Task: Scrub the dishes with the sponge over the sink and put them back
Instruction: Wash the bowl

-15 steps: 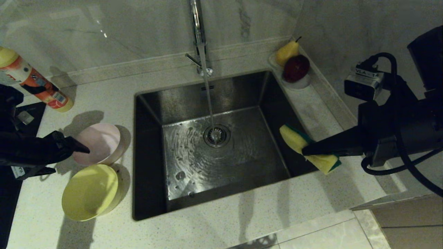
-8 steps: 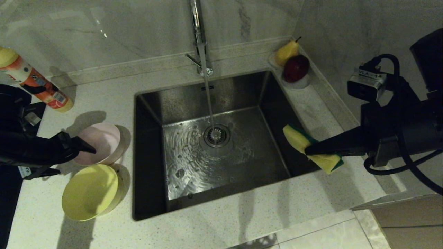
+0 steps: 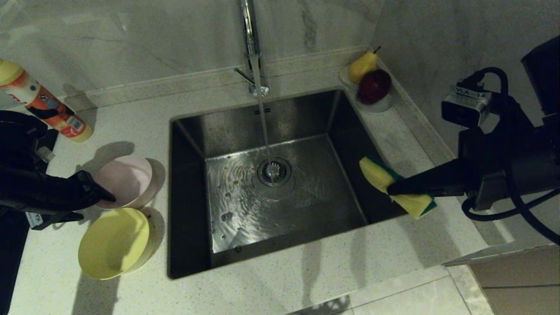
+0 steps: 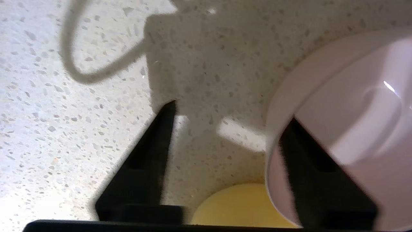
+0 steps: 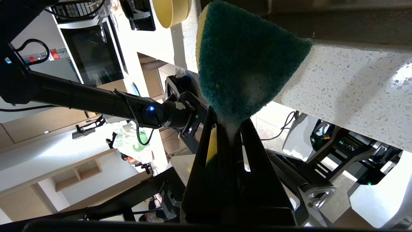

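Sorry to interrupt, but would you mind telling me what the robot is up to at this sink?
It is washing dishes. The right gripper holds the sponge pinched at the sink's right edge, with the tap running. The left gripper straddles the pink bowl's rim on the counter, one finger inside, not yet closed. The yellow bowl waits beside it.

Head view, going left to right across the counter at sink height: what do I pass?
Left gripper → pink bowl → sink with drain strainer → sponge → right gripper.
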Controlling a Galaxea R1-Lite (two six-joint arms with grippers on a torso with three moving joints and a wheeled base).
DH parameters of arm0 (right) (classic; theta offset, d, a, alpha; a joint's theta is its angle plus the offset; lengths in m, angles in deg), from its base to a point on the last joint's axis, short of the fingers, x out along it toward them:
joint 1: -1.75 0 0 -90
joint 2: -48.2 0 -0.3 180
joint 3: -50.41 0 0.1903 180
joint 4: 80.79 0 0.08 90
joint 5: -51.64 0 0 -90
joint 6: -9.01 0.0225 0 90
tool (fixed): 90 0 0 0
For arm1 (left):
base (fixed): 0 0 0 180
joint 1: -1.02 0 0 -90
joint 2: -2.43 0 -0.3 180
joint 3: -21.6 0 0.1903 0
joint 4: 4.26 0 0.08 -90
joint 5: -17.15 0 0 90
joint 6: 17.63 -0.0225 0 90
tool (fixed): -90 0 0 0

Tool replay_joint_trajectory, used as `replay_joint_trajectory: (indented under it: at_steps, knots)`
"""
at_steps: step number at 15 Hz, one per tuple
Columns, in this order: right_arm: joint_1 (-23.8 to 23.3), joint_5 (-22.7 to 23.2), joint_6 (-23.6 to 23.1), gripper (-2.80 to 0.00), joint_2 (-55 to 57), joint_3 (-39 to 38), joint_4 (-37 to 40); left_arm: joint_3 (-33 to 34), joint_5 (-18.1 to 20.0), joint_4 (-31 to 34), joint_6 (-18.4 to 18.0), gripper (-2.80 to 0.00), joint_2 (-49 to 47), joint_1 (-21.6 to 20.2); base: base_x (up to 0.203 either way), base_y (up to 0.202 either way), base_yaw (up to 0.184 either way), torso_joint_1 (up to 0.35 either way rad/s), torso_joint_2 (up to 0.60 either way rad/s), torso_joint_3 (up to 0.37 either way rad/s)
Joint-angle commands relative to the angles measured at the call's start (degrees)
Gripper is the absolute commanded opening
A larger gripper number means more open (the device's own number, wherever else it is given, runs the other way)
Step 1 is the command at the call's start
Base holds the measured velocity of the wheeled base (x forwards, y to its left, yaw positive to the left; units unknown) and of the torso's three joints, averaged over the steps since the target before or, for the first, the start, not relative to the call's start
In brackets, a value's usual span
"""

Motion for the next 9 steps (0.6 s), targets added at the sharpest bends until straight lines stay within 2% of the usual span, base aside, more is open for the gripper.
replay_joint_trajectory:
  at_steps: [1, 6, 9]
  knots:
    - [0.0, 0.3, 0.2, -2.8, 0.0, -0.1, 0.2, -0.1, -0.3, -0.1, 0.2, -2.8, -0.6, 0.0, 0.0, 0.0, 0.0, 0.0, 0.0, 0.0]
    - [0.1, 0.4, 0.2, -2.8, 0.5, 1.7, 0.4, -0.5, -2.4, -2.7, 0.8, -2.8, -0.1, -0.1, 0.0, 0.0, 0.0, 0.0, 0.0, 0.0]
    - [0.1, 0.4, 0.2, -2.8, 0.0, 0.7, 0.4, -3.2, -2.7, -2.6, 3.3, -2.8, 0.9, -0.3, 0.0, 0.0, 0.0, 0.0, 0.0, 0.0]
